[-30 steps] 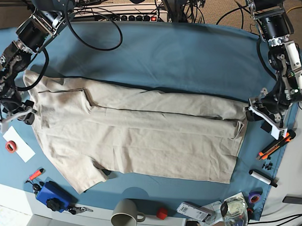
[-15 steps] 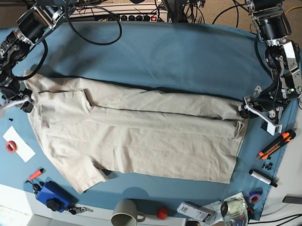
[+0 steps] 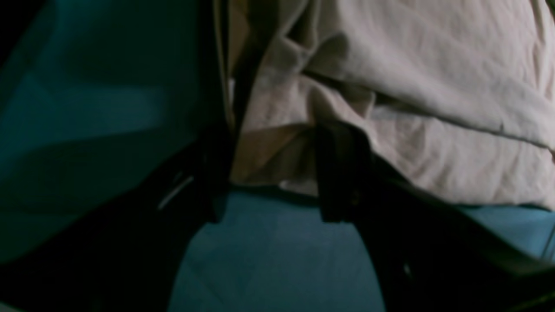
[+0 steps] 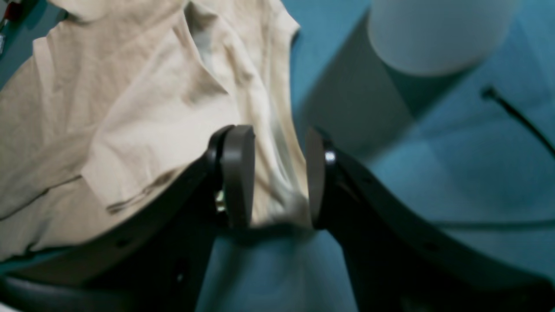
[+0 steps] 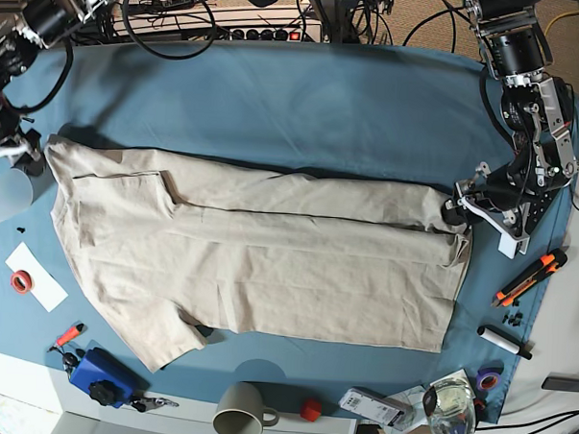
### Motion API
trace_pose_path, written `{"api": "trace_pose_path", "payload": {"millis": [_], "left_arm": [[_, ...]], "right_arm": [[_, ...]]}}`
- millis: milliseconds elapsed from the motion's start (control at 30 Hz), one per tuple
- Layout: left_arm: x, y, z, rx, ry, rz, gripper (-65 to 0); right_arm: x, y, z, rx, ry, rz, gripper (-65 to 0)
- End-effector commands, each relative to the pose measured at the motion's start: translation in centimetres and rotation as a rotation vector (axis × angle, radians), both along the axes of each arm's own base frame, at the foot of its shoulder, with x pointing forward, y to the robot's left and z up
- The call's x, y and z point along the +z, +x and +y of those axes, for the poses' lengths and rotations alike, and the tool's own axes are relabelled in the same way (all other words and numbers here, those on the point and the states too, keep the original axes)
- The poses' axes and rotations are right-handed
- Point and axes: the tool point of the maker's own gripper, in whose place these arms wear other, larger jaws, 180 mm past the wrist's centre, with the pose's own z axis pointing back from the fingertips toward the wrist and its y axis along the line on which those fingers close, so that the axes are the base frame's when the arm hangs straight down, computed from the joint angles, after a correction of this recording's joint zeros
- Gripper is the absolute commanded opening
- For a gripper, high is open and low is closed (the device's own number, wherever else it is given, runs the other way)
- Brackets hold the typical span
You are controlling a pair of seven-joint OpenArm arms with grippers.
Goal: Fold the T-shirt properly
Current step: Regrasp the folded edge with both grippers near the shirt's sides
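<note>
The T-shirt lies spread across the blue-teal tablecloth on the counter, folded lengthwise with 1 long flap laid over its middle, collar end toward the base view's left and hem toward the right; no print or label on it can be read here. Over at the hem corner, the left tool stands with its jaws about half open, the bunched hem edge sitting between them above the cloth, nothing clamped. At the opposite end, the right tool hangs with its jaws parted, a strip of beige fabric running through the gap and touching neither pad that I can make out, so released there too. Along the near edge of the counter: a grey mug, a small red cap, a blue box with a black knob, a white slip of paper carrying a red ring, an orange-and-black cutter and a black-and-white marker; any writing on these is too small to read
</note>
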Motion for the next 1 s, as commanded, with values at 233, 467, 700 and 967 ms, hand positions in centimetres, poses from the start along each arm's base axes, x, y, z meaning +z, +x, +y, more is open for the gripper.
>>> {"api": "trace_pose_path", "payload": {"millis": [233,467,700,967], "left_arm": [[0.5,0.1,-0.2,-0.023,-0.004,-0.001,-33.6],[0.5,0.1,-0.1,-0.023,-0.003,-0.002,-33.6],[0.5,0.1,0.0,-0.023,0.002,-0.002,-33.6],[0.3,0.0,0.2,-0.022,0.015,0.005,-33.6]], "right_arm": [[0.5,-0.7,-1.0,0.003,-0.054,0.021,-44.4],[-0.8,-2.0,-2.1,-0.020,-0.121,0.124,-44.3],[-2.0,-1.6,-1.8,-0.035,-0.110,0.109,-38.8],[-8.4,-2.0,2.5,0.041,0.031,0.232,-38.8]]}}
